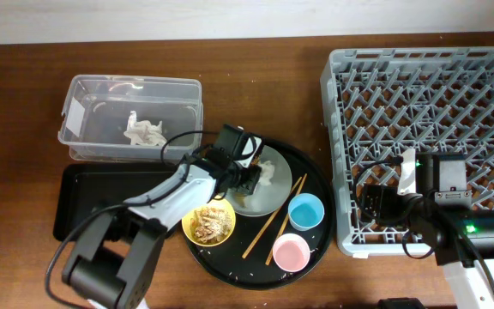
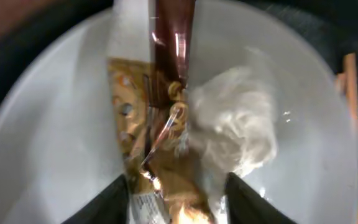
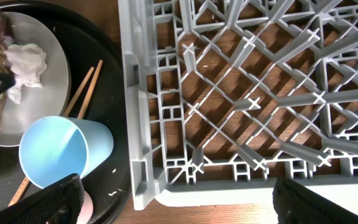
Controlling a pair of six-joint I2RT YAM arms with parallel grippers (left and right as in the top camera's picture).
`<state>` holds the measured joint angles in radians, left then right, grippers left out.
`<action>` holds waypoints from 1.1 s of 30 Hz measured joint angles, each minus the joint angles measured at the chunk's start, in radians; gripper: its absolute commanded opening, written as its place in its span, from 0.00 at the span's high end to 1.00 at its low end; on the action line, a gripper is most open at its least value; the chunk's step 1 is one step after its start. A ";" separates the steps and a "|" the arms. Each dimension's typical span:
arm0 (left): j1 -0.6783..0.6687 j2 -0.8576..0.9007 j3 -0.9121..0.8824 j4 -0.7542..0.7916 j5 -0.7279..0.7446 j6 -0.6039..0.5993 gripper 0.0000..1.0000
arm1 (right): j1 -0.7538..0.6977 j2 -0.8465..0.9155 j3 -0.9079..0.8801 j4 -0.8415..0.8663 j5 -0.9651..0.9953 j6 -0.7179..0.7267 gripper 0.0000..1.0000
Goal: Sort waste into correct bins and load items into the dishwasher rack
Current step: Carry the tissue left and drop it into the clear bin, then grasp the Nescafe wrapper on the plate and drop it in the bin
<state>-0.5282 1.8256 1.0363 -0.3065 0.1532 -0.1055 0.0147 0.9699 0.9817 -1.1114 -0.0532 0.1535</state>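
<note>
Table (image 1: 256,77): dark brown wood, one.

Rack (image 1: 427,120): grey moulded plastic, square, open lattice with pegs; one, on the table's right side.

Tub (image 1: 131,86): clear plastic, rectangular with rounded corners; one, far left. We count one crumpled white tissue (image 1: 144,130) inside it.

Flat bin (image 1: 84,202): black, shallow, rectangular; one, just in front of the tub.

Round tray (image 1: 256,273): black, rimmed; one, between the flat bin and the rack. It carries all the tableware.

Plate (image 1: 280,196): pale grey-green, smooth, round; one. On it lie one second tissue wad (image 2: 241,124), soft and creased, and one wrapper (image 2: 160,180), glossy brown-gold foil, touching the wad.

Bowl (image 1: 208,223): yellow, small, round; one, holding beige crumbly scraps.

Cups: two, a blue cup (image 1: 305,210) and a pink cup (image 1: 291,251), both smooth.

Chopsticks (image 1: 268,227): wooden, slender; one pair, lying slanted beside the plate.

Left end effector (image 2: 176,205): half-open and closing, fingers spread to either side of the wrapper, low over the plate.

Right end effector (image 3: 179,202): released, fingers wide apart, empty, above the rack's near-left corner.
</note>
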 measured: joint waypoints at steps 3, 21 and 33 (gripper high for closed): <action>0.000 0.016 0.000 0.000 0.000 0.003 0.99 | 0.000 0.000 0.000 0.000 0.000 0.000 0.02; 0.250 -0.387 0.042 -0.039 -0.245 0.004 0.95 | 0.000 0.000 0.000 0.000 0.000 0.000 0.02; 0.412 -0.256 0.042 0.158 -0.261 0.004 0.34 | 0.000 0.000 0.000 0.000 0.000 0.000 0.02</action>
<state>-0.1162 1.5692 1.0782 -0.1490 -0.1074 -0.1013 0.0147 0.9699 0.9817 -1.1118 -0.0532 0.1539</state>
